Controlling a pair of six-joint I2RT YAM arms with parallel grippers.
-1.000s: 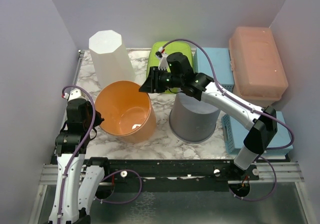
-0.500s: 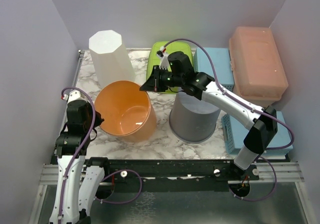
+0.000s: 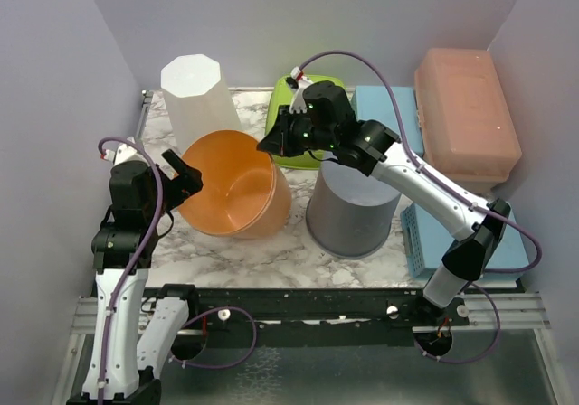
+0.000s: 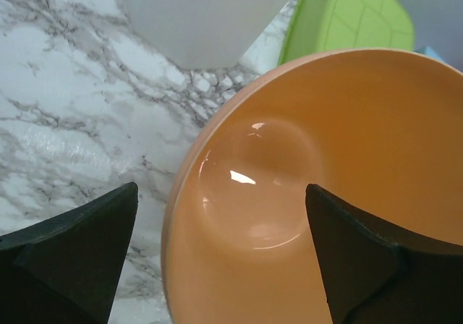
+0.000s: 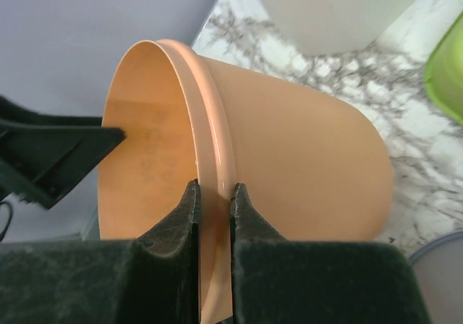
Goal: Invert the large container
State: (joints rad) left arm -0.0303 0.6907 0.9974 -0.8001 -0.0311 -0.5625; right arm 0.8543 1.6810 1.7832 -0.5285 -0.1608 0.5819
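The large container is an orange bucket (image 3: pixel 237 188), tipped on its side with its mouth turned toward the left arm. My right gripper (image 3: pixel 274 143) is shut on the far top of its rim; in the right wrist view the rim (image 5: pixel 214 150) runs between the fingers of the right gripper (image 5: pixel 214 186). My left gripper (image 3: pixel 185 177) stands open at the bucket's mouth on the left, touching nothing. In the left wrist view, the left gripper (image 4: pixel 221 190) frames the bucket's inside bottom (image 4: pixel 253 186).
A tall white octagonal container (image 3: pixel 197 98) stands behind the bucket. A grey upturned bucket (image 3: pixel 353 211) stands just to its right. A green bin (image 3: pixel 308 120), blue baskets (image 3: pixel 389 120), and a pink box (image 3: pixel 466 116) line the back right. Walls close in on both sides.
The orange bucket was already tipped and has risen a little. My right gripper has closed on its rim and lifted it. My left gripper has opened wide and risen toward the mouth.
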